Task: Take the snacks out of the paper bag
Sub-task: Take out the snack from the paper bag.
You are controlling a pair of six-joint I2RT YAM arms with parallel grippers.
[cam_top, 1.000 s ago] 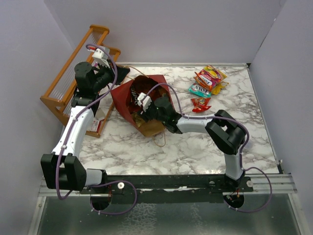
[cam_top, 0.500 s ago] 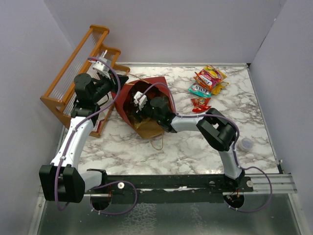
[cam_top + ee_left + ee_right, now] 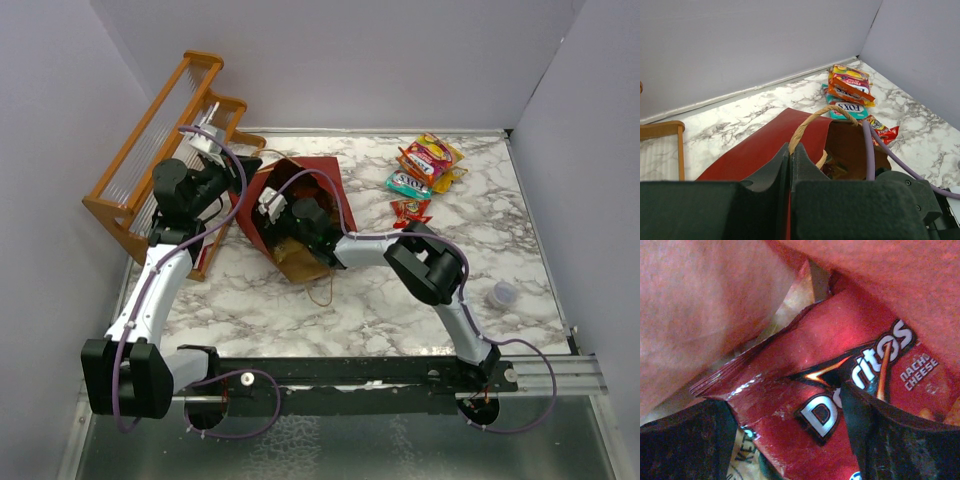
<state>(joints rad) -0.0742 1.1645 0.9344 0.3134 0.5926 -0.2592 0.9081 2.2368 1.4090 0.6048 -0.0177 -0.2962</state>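
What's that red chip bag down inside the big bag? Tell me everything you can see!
It is a red Doritos bag, shiny and crinkly like foil, with the white-and-black Doritos logo, an orange triangle and the words Nacho Cheese. It lies tilted inside the paper bag, whose reddish-brown walls close around it. A pale packet peeks out from under it. The right gripper is open, one dark finger on each side.

right tool [image 3: 785, 440] pushed deeper into paper bag [image 3: 318, 172], jaws spread wider over Doritos bag [image 3: 805, 355]
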